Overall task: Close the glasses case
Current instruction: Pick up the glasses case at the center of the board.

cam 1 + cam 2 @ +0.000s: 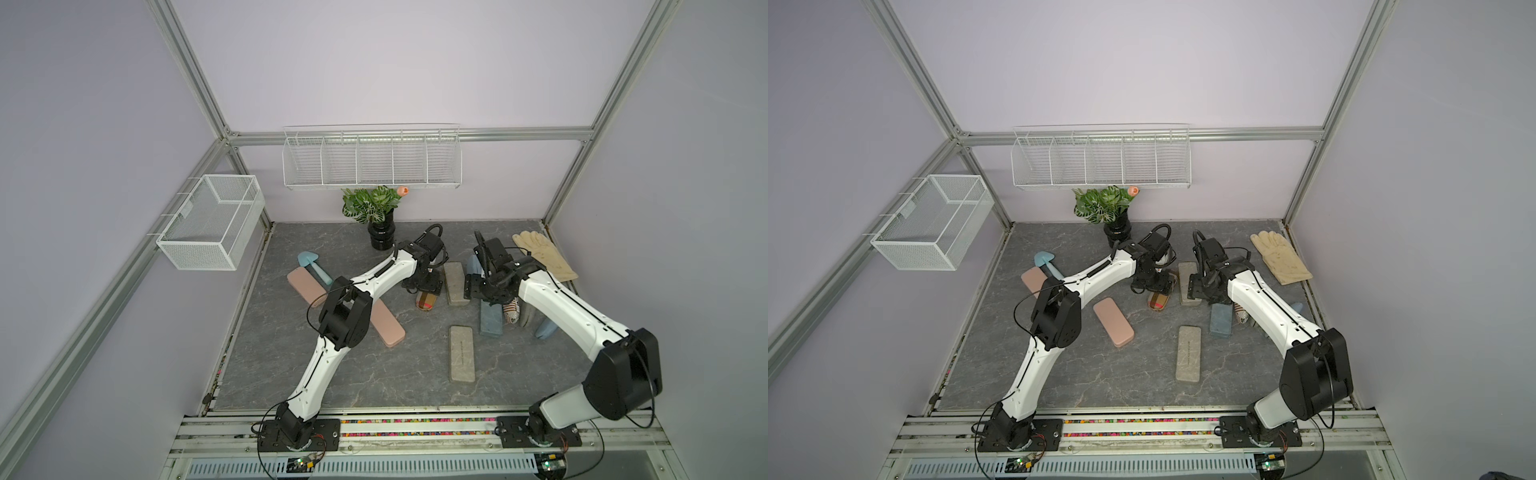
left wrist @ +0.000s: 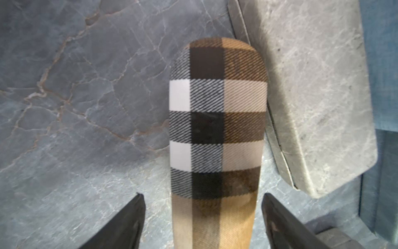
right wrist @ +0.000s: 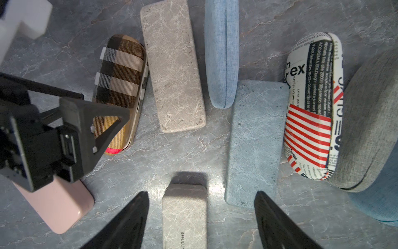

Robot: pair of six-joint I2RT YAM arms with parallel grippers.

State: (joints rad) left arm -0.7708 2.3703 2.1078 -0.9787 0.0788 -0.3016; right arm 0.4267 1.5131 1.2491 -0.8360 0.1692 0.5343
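The glasses case (image 2: 215, 120) is a rounded plaid one in tan, black and white, lying flat on the grey stone tabletop. It also shows in both top views (image 1: 427, 300) (image 1: 1158, 300). In the right wrist view the glasses case (image 3: 120, 73) has a narrow seam with a pale rim along one long side; I cannot tell whether the lid is fully down. My left gripper (image 2: 202, 195) is low over one end, open, a finger on either side with table showing in both gaps. My right gripper (image 3: 201, 192) hangs open above the table to the right (image 1: 478, 291), holding nothing.
A grey stone-look case (image 1: 454, 283) lies close beside the plaid one, another (image 1: 462, 353) nearer the front. A blue-grey case (image 3: 256, 140), a newspaper-print case (image 3: 312, 107), a light blue fabric case (image 3: 221, 51) and a pink case (image 1: 386, 328) lie around. A potted plant (image 1: 380, 224) stands behind.
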